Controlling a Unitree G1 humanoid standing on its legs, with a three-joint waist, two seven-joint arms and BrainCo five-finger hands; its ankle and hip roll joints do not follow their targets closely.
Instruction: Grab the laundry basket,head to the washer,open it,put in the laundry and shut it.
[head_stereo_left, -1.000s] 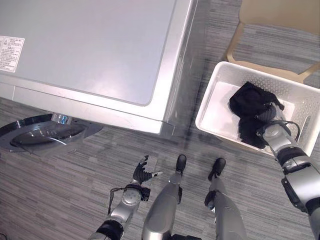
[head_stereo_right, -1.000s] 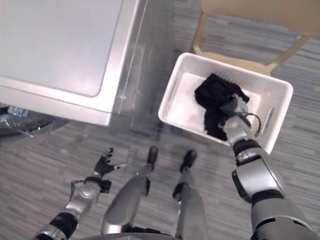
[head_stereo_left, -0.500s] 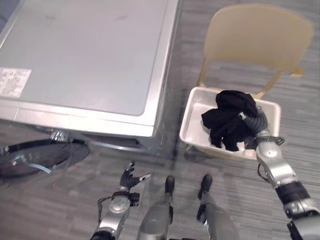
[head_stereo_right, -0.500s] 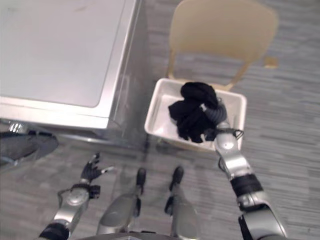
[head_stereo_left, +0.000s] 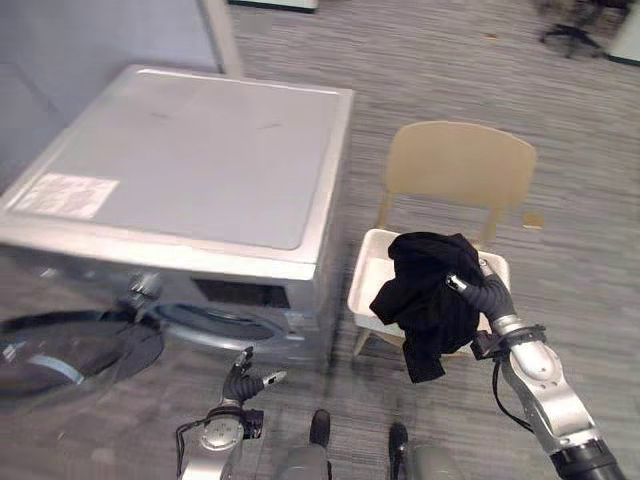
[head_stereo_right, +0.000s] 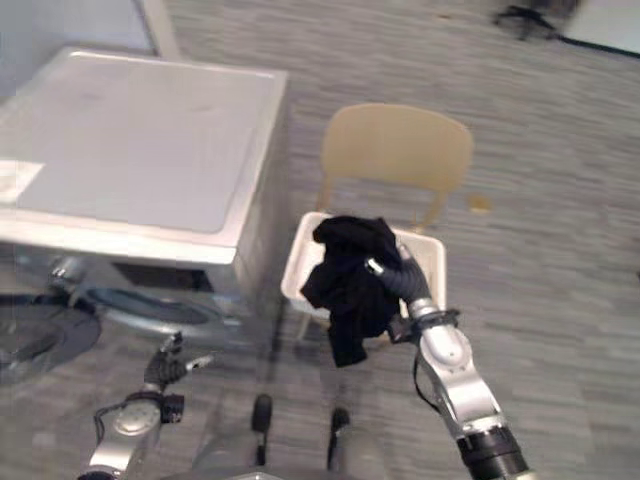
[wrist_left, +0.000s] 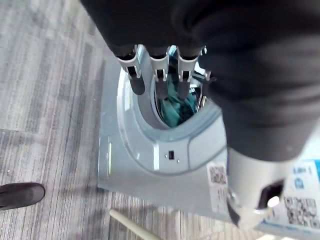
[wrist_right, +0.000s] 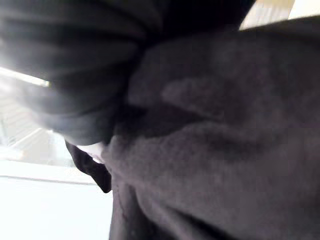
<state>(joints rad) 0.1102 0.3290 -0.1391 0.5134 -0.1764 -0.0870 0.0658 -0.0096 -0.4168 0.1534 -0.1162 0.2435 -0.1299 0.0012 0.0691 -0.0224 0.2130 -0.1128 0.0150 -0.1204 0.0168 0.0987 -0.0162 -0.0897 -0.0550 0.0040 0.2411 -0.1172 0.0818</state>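
One black garment (head_stereo_left: 430, 295) clutched in right hand (head_stereo_left: 470, 287) fingers above white basket (head_stereo_left: 366, 290); grey striped carpet (head_stereo_left: 420, 60); left hand (head_stereo_left: 240, 380) relaxed.

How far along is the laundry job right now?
Done: the basket sits by the washer, and the washer door hangs open. In hand: the right robot hand holds a black garment lifted above the basket. The left robot hand is open and idle. Left: getting the garment into the drum and shutting the door.
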